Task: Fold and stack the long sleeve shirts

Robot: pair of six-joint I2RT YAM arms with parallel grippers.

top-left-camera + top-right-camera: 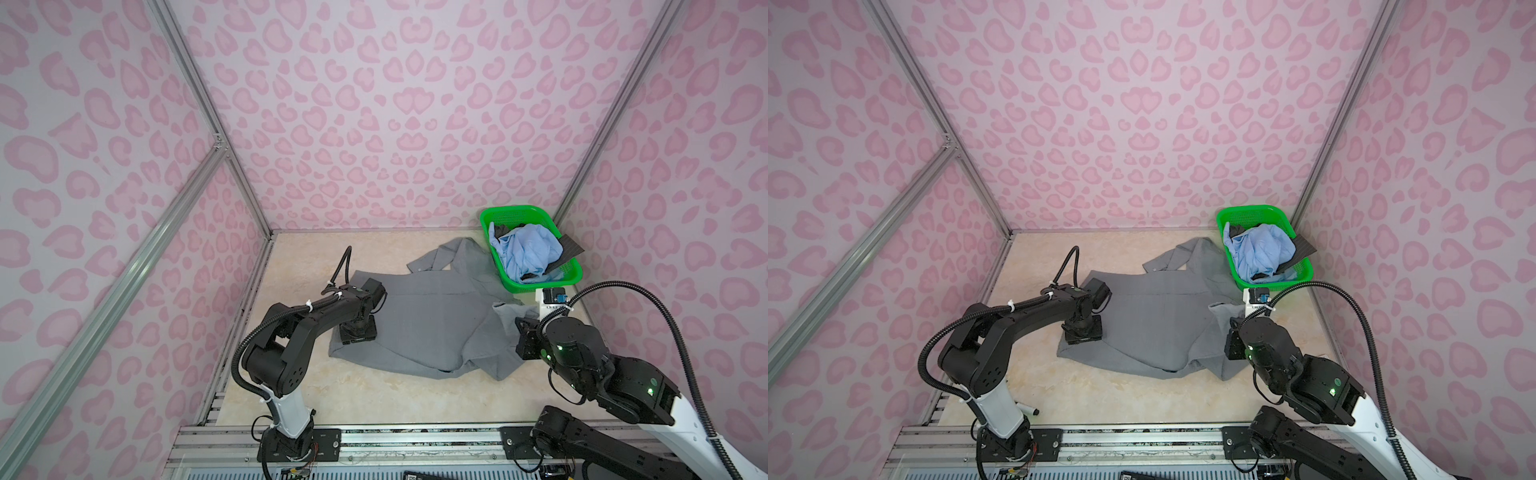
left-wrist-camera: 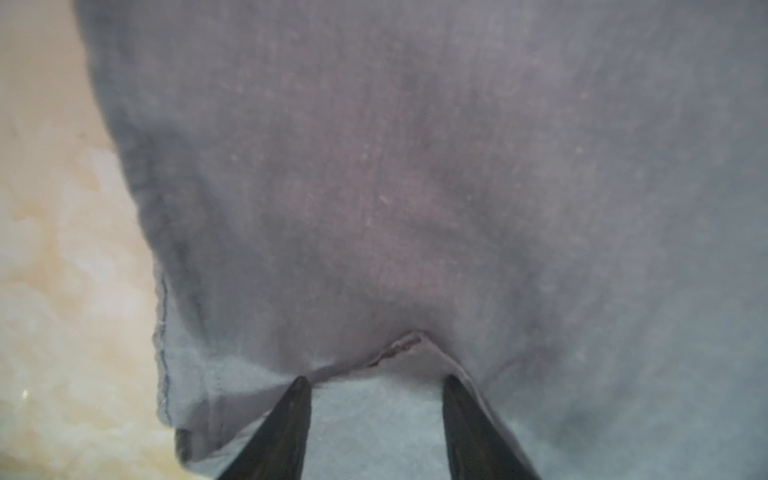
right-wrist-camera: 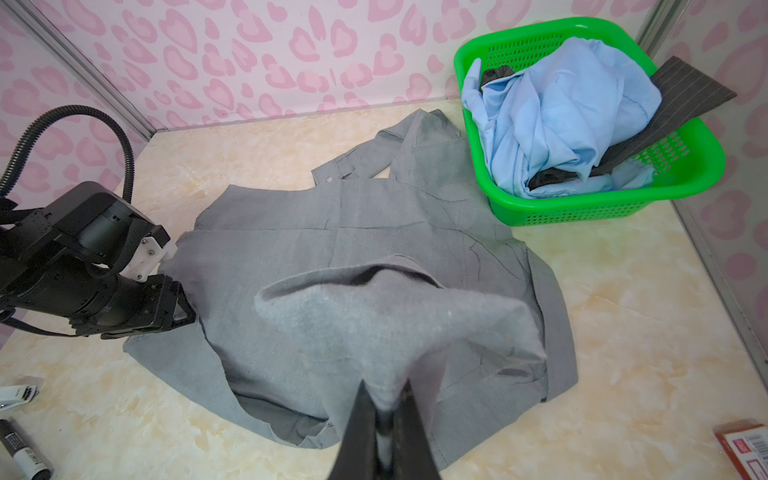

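Note:
A plain grey long sleeve shirt lies spread and partly folded on the beige table, one sleeve trailing toward the back. My left gripper points down onto the shirt's left part. Its jaws stand open, tips on the cloth beside a raised fold, nothing pinched. My right gripper is shut on a bunched fold of the grey shirt, lifted off the table at its right side. A light blue shirt and a dark charcoal one fill the green basket.
The green basket stands in the back right corner against the pink walls. A black marker and a small white item lie near the front left. A red box sits at the front right.

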